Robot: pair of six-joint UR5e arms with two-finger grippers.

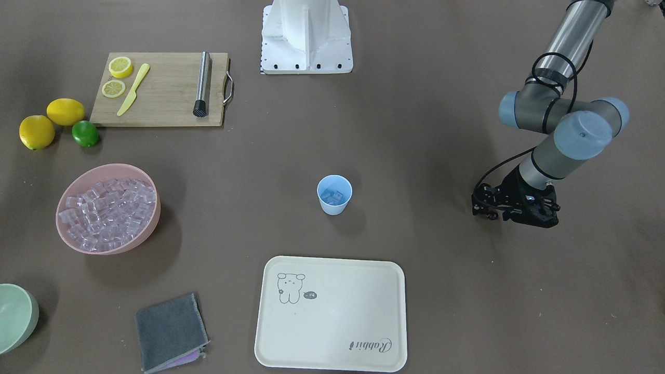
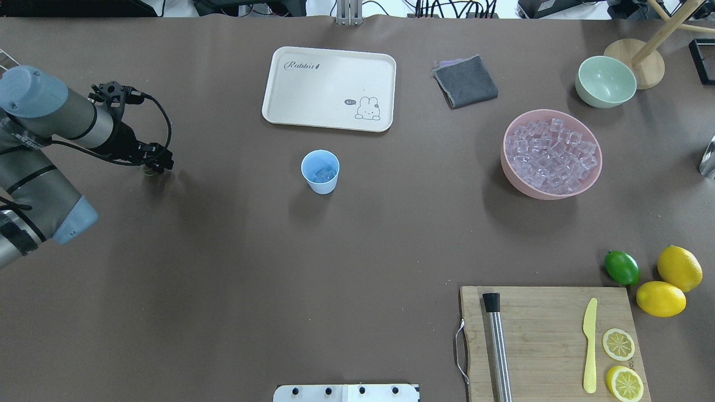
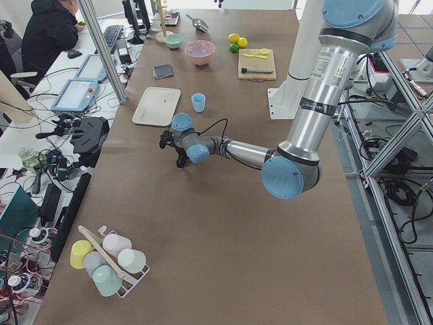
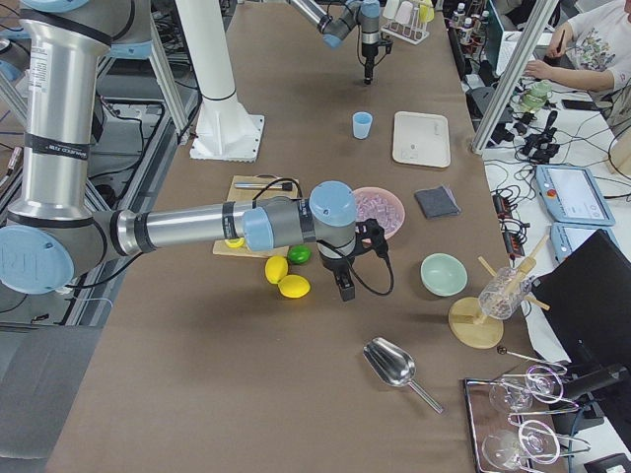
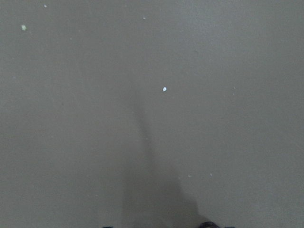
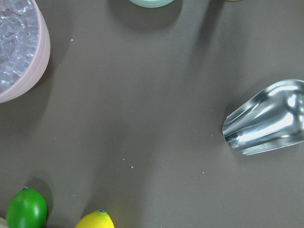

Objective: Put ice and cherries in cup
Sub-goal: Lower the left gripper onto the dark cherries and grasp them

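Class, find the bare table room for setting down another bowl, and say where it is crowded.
Widest bare stretch: between the cup and the cup rack, on the robot's left. Crowded: the robot's right end, where pink bowl, green bowl, lime and lemons cluster.

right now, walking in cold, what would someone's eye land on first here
Most likely the pink bowl heaped with clear ice on the robot's right side of the table. Next, the lone light-blue cup mid-table, with a few cubes already in it, near the cream tray. The yellow lemons and green lime beside the cutting board add the brightest colour.
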